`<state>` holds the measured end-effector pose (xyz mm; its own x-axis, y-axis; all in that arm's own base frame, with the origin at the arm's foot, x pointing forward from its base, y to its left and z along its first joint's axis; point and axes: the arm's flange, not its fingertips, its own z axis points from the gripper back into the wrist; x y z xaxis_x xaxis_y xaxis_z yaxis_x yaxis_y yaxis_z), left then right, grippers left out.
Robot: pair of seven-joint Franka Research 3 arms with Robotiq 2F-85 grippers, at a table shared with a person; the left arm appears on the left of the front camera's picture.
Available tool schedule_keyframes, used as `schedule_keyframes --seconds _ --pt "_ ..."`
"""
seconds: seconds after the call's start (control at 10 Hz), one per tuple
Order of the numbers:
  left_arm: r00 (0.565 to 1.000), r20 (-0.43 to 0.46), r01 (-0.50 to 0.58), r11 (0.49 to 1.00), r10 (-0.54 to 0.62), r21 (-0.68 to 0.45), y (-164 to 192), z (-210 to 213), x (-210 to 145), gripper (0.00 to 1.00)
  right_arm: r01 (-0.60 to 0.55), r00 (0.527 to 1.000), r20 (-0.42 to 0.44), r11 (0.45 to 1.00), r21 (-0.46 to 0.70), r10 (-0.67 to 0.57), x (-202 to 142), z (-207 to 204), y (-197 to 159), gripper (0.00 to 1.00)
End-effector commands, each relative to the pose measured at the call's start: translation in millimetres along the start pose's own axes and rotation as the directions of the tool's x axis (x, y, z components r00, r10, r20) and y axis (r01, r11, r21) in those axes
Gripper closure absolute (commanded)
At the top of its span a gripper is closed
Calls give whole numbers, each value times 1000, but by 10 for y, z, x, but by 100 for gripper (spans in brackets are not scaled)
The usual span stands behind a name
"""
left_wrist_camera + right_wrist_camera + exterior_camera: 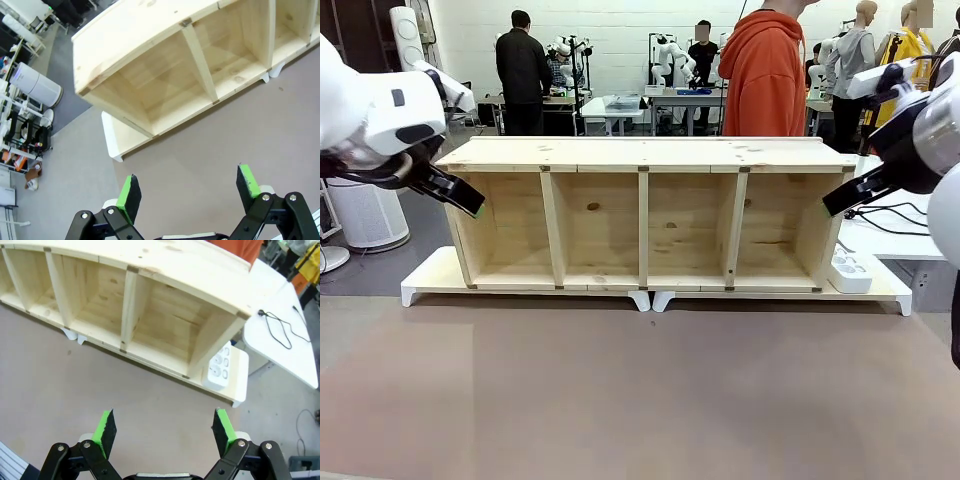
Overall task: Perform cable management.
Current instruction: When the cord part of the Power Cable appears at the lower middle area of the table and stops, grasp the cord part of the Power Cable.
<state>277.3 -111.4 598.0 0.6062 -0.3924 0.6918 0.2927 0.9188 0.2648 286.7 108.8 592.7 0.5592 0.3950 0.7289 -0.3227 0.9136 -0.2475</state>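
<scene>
right wrist view: two cables (pixel 262 313), one shelf (pixel 165 270)

White wall (pixel 620 25) runs across the top of the front view, evenly lit. Grey floor (pixel 370 270) at left. Brown tabletop (pixel 620 400) takes the lower half. Pale wooden shelf (pixel 640 155) at centre, four open bays, on two white bases (pixel 430 278). White cylinder unit (pixel 360 215) on the floor, left edge. Work tables (pixel 610 105) upper centre, people standing by them. White side table (pixel 305 360) at right of the right wrist view.
</scene>
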Motion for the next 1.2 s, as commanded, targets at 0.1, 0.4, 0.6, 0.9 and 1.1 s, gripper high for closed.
schedule_keyframes --seconds 0.1,0.4,0.6,0.9,1.1 --pt "995 24 -93 995 92 30 -95 -264 -1724 0 40 999 -8 999 -29 -40 -1202 -150 200 0" --pt "1000 7 -24 1000 23 11 49 104 -23 0 9 1000 0 1000 -6 -9 -9 51 -16 0" --pt "1000 7 -24 1000 23 11 49 104 -23 0 9 1000 0 1000 -6 -9 -9 51 -16 0" --pt "1000 7 -24 1000 23 11 49 104 -23 0 9 1000 0 1000 -6 -9 -9 51 -16 0" --pt "1000 7 -24 1000 23 11 49 104 -23 0 9 1000 0 1000 -6 -9 -9 51 -16 0"
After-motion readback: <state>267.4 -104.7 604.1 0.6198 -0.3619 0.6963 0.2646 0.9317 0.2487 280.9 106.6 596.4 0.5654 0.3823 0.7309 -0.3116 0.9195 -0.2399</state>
